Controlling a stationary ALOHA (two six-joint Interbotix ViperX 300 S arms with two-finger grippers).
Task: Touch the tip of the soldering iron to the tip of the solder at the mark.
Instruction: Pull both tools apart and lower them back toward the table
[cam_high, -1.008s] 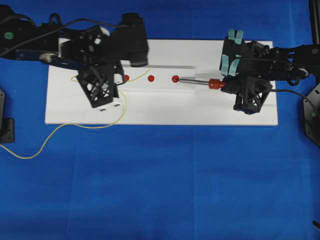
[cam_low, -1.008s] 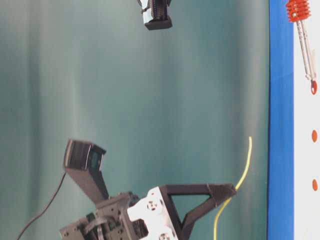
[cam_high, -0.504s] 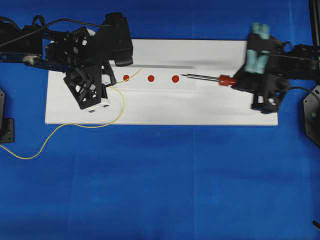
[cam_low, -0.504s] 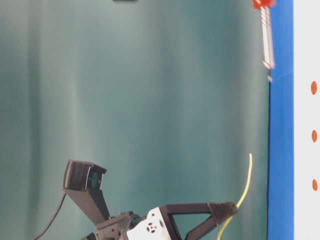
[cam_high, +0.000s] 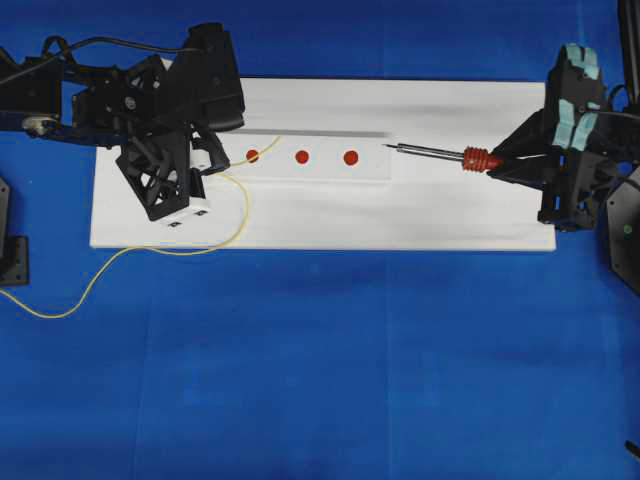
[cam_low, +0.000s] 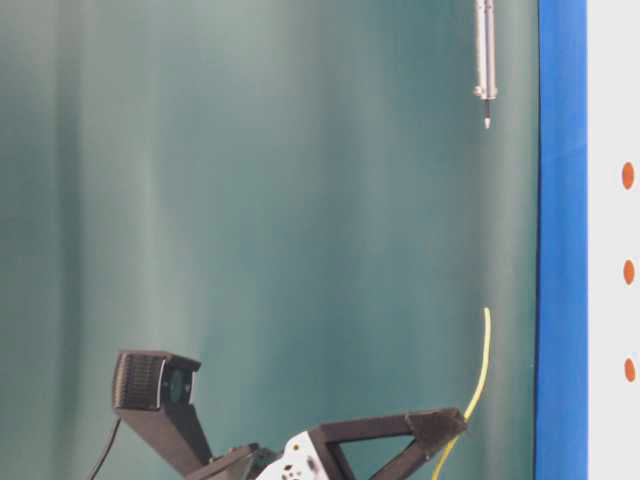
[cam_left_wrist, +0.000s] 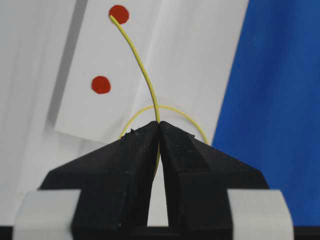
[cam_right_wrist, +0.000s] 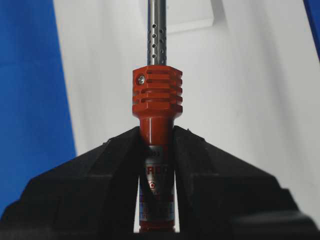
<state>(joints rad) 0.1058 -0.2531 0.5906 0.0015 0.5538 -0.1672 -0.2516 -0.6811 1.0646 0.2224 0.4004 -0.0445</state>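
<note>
Right gripper (cam_right_wrist: 156, 150) was pinched on the red-orange handle of the soldering iron (cam_high: 440, 154), just behind the ribbed collar. The shaft ran level from the gripper toward the left of the overhead view, its long axis roughly in line with the row of three red marks (cam_high: 302, 157) on the white board (cam_high: 320, 225).

Left gripper (cam_left_wrist: 159, 135) was pressed together on the solder (cam_left_wrist: 142, 70), the free end arching forward. In the left wrist view the wire's tip sat over the farther mark, though whether it touched the board there I could not tell.

The iron's tip lay well apart from the solder's tip, to the right of all three marks. From table level both tips appeared raised off the board.

Judgement: the closing move would run along the iron's own axis, leftward and down; the left arm was nearer the marks.
</note>
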